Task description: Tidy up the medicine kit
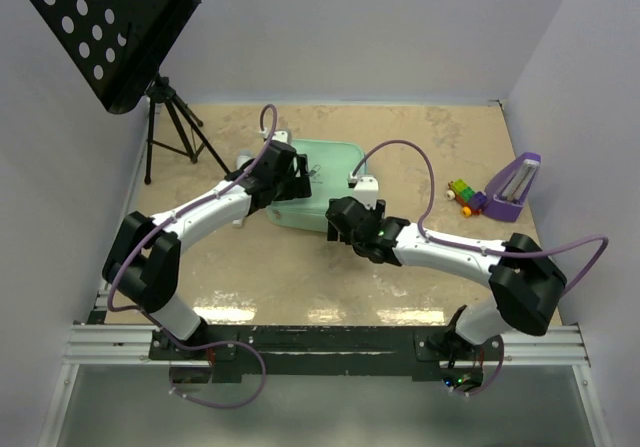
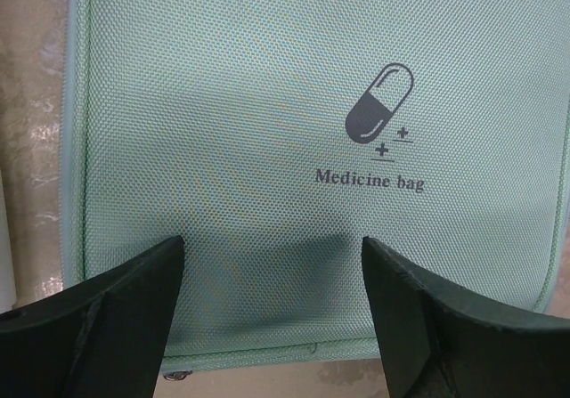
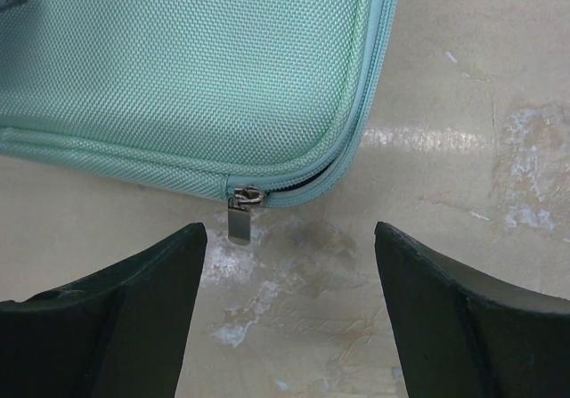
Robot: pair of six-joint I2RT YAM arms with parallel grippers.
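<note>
The left claw point(image 2: 272, 269) hangs wide open and empty over the pale mint-green woven-fabric zip medicine kit point(image 2: 223, 104), which lies flat on the beige marbled table point(image 1: 420, 137) at 12 o'clock from the arm bases. The right claw point(image 3: 289, 238), equally spread and empty, hovers at the kit's corner, with the small metal zipper pull point(image 3: 240, 222) at its 10 o'clock.

Medicine kit point(image 2: 223, 104) — matt woven cloth

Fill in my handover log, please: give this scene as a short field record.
bag: mint fabric medicine bag, lying flat on the table, printed "Medicine bag"
zipper pull: at a bag corner, ungripped
left tool: open, over the bag's printed face
right tool: open, facing the zipper pull, apart from it
elsewhere: purple bin, toy blocks, music stand
</note>
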